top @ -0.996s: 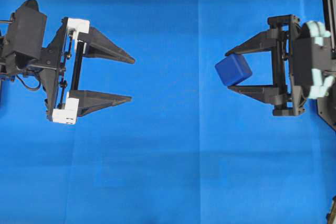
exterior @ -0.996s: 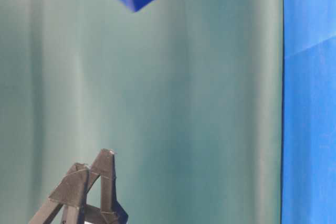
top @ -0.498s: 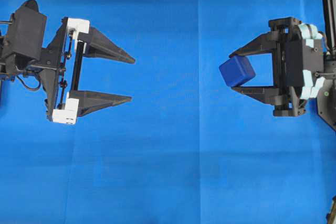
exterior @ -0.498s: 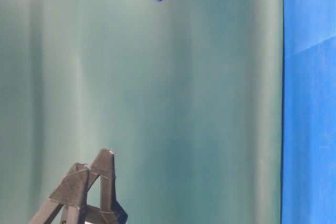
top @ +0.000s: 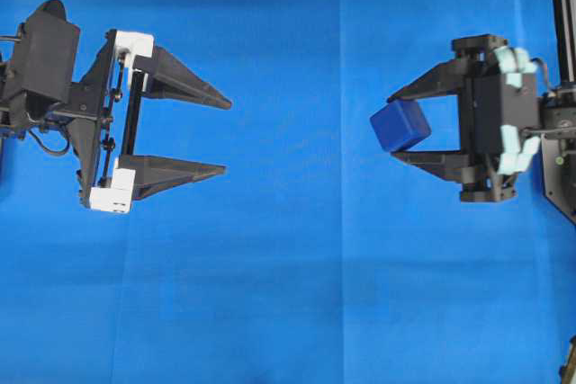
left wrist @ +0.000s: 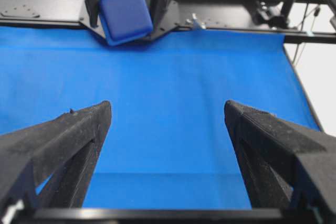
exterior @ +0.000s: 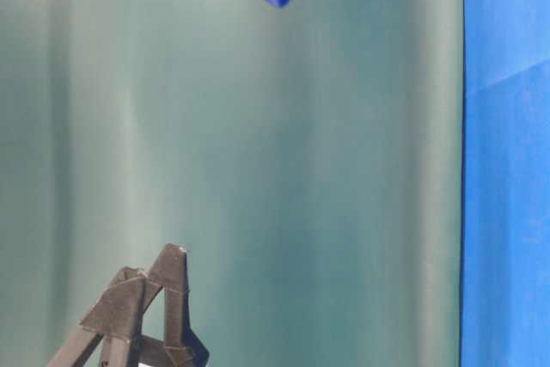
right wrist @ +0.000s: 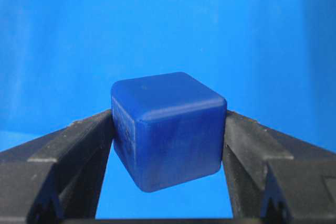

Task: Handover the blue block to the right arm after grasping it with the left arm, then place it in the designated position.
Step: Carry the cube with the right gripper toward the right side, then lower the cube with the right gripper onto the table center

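- Block (top: 400,125): we see it clamped at the right end effector's (top: 396,123) fingertips, above the worktop (top: 297,294).
- Left end effector (top: 225,136) gapes empty, well apart.

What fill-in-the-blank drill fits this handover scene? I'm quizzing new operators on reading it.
1. The blue block is clamped in the ____ claw.
2. The left claw stands wide open and holds ____.
3. The cloth covering the table is ____ in colour.
4. In the overhead view, the white blocks sit on the ____ claw's finger mounts.

Missing words: right; nothing; blue; left
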